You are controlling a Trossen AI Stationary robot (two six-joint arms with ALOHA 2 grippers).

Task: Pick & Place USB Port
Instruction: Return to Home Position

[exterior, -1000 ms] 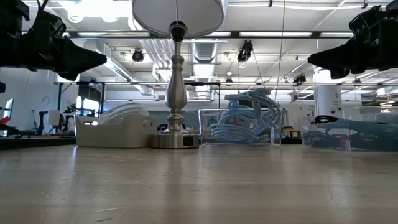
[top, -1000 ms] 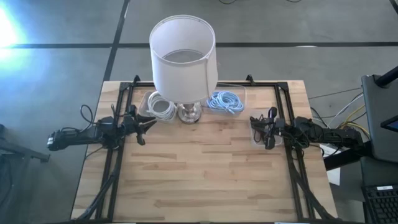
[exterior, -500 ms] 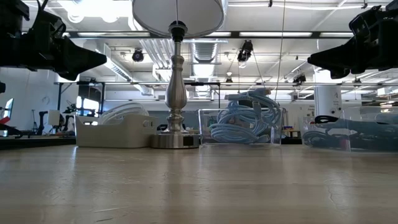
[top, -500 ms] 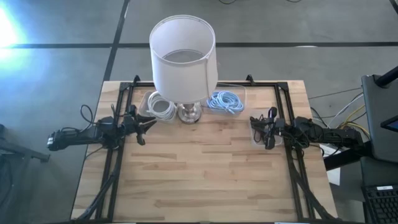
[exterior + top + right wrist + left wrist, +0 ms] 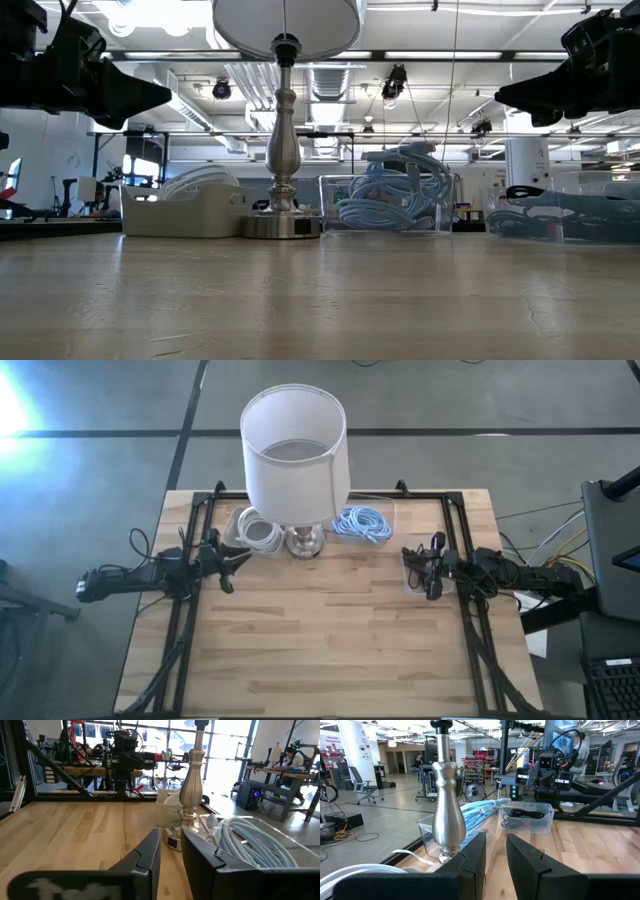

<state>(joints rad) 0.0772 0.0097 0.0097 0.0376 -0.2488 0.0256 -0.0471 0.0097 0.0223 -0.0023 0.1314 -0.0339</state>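
1. On my overhead feed the left gripper (image 5: 236, 563) hangs over the left side of the desk (image 5: 320, 650). It is about level with the lamp's foot and points in toward the middle.
2. Its own wrist feed shows the two fingers (image 5: 470, 855) only a narrow slit apart. Bare wood shows through the gap and nothing is gripped.
3. The right gripper (image 5: 412, 563) hangs opposite, over the desk's right side, aimed back at the left arm.
4. On the right wrist feed its jaws read the same: a thin gap, nothing held.
5. On the level feed both grippers sit high above the wood, well above the tops of the bins.
6. The black USB cable (image 5: 522, 813) lies coiled inside the right transparent bin (image 5: 540, 826). That bin rests near the desk's right edge, and from overhead the right gripper covers most of it.
7. The lamp (image 5: 293, 455), with a white shade on a silver stem, stands at the middle of the far edge.
8. Just beside its foot, toward the far-left corner, a white bin (image 5: 190, 218) holds coiled white cables (image 5: 258, 530).
9. On the foot's other side, toward the far-right corner, a clear bin (image 5: 327, 200) is piled with light blue cables (image 5: 362, 520) that rise above its rim.
10. From the level feed I cannot tell whether either far bin touches the lamp's foot.
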